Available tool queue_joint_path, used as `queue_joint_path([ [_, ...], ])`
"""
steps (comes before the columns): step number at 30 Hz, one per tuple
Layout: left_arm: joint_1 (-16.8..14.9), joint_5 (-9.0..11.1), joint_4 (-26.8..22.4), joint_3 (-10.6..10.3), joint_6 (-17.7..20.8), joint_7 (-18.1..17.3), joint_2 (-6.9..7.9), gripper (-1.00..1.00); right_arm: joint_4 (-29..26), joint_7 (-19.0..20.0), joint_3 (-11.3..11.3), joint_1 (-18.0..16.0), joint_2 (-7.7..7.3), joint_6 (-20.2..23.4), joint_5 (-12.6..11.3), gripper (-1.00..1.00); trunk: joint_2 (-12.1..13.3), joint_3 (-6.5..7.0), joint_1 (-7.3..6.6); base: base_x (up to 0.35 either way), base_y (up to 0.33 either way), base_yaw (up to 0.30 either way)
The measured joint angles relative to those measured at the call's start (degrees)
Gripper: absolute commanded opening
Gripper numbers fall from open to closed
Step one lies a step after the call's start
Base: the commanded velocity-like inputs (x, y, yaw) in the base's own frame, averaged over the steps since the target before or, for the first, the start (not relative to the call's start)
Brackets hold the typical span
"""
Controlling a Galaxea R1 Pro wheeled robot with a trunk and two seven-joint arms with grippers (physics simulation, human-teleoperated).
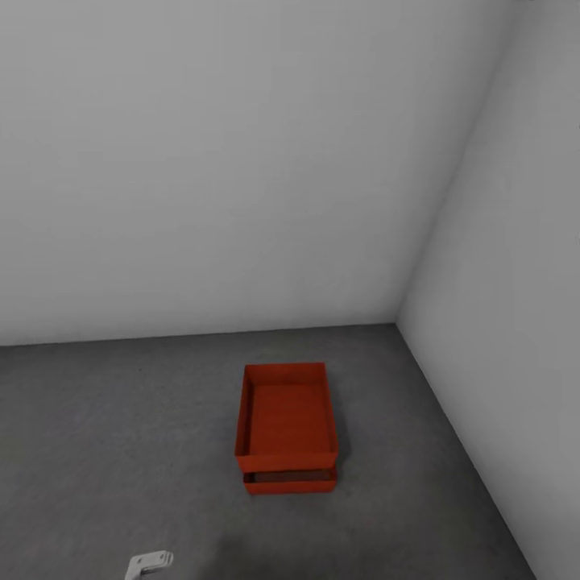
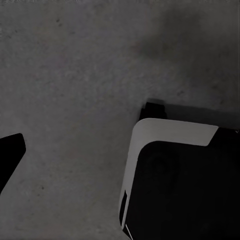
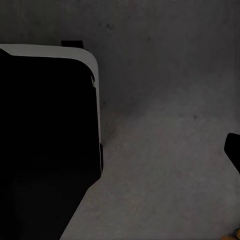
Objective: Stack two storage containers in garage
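The two storage containers stand stacked on the rough grey concrete floor (image 1: 121,419) of the garage, close to the corner of its white walls. The upper orange-red bin (image 1: 286,419) rests on the lower bin (image 1: 290,481), whose front wall shows beneath it, set slightly nearer to me. Both are open-topped and look empty. Neither gripper touches them. In the left wrist view one dark finger (image 2: 11,152) of my left gripper sits at the picture's edge over bare floor. Likewise one dark finger (image 3: 234,150) of my right gripper sits at the edge of the right wrist view, holding nothing.
White walls meet in a corner (image 1: 396,322) behind and to the right of the stack. A white piece of my left arm (image 1: 149,561) shows at the bottom. My black, white-edged base (image 2: 170,132) (image 3: 50,50) is on the floor beneath both wrists.
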Motion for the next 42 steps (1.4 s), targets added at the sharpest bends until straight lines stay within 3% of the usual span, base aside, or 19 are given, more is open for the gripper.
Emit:
queue_joint_path([
  [42,0.0,0.0,0.0,0.0,-0.1,0.0,0.00,1.00,0.0,0.0,0.0,0.0,0.09,0.0,0.1,1.00,0.0,3.77,0.00,0.000,0.000,0.000],
])
